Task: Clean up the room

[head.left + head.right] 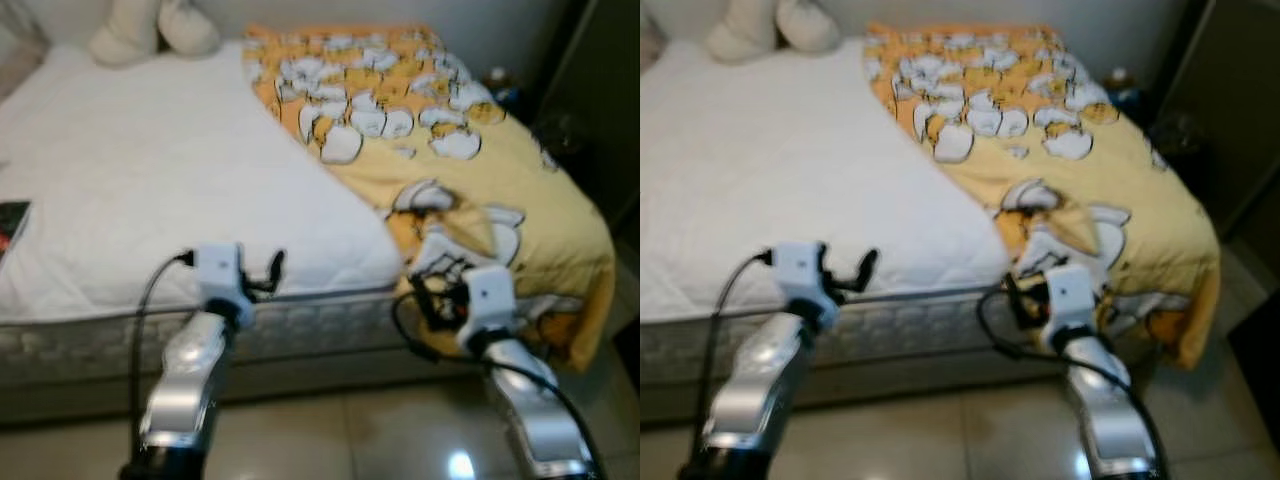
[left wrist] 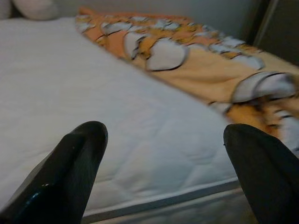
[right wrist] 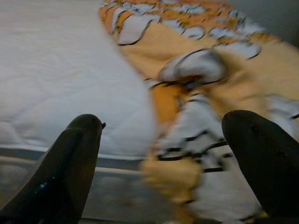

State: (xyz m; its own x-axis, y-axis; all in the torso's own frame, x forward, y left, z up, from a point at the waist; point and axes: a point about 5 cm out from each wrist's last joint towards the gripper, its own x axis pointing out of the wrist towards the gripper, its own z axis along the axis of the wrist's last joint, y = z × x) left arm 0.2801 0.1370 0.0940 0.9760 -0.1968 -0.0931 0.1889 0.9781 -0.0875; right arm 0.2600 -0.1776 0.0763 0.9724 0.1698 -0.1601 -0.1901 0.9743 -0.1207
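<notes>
A yellow-orange blanket with white cartoon prints covers the right half of the bed and hangs over its foot corner. The bare white mattress takes up the left half. My left gripper is open and hovers at the mattress's near edge. My right gripper is open too, right in front of the bunched blanket fold at the foot of the bed, with nothing between its fingers.
Cream pillows lie at the head of the bed. A dark flat object rests at the mattress's left edge. A dark cabinet stands on the right. Glossy tiled floor lies below my arms.
</notes>
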